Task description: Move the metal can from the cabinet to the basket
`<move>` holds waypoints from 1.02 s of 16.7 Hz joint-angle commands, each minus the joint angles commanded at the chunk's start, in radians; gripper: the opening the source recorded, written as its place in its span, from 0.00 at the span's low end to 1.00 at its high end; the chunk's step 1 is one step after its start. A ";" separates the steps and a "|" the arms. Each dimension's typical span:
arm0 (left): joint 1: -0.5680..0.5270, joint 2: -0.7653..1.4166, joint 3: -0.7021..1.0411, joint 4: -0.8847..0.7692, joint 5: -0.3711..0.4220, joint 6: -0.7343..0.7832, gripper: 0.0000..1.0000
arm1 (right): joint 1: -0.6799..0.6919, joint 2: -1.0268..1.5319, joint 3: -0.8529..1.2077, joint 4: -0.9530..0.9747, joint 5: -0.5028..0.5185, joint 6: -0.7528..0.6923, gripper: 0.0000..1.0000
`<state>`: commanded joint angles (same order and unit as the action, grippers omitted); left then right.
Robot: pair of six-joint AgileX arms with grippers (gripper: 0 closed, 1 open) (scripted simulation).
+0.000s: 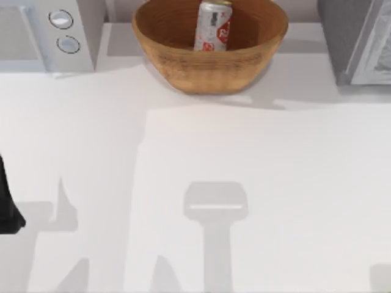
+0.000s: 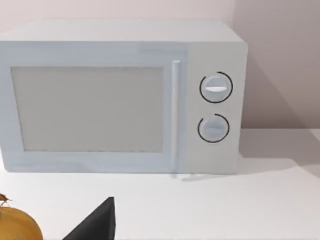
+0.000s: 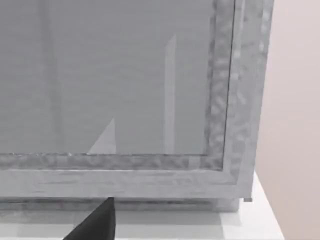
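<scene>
The metal can stands tilted inside the basket, leaning toward the far wall, at the back middle of the table. The cabinet sits at the back right – its pale door panel faces the right wrist camera. A white microwave stands at the back left. The left arm is parked at the table's left edge – whether its fingers are spread or pressed together cannot be told.

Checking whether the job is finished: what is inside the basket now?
The metal can stands inside the basket, leaning toward its far wall. The near wall hides the can's base and the basket's floor.
</scene>
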<state>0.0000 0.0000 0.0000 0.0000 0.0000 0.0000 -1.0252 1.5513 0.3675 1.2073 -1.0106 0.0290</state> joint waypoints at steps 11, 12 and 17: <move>0.000 0.000 0.000 0.000 0.000 0.000 1.00 | -0.025 -0.056 0.283 -0.344 0.017 0.003 1.00; 0.000 0.000 0.000 0.000 0.000 0.000 1.00 | -0.025 -0.068 0.345 -0.419 0.016 0.004 1.00; 0.000 0.000 0.000 0.000 0.000 0.000 1.00 | -0.021 -0.131 0.697 -0.836 0.004 0.007 1.00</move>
<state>0.0000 0.0000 0.0000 0.0000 0.0000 0.0000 -1.0461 1.4199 1.0647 0.3710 -1.0067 0.0355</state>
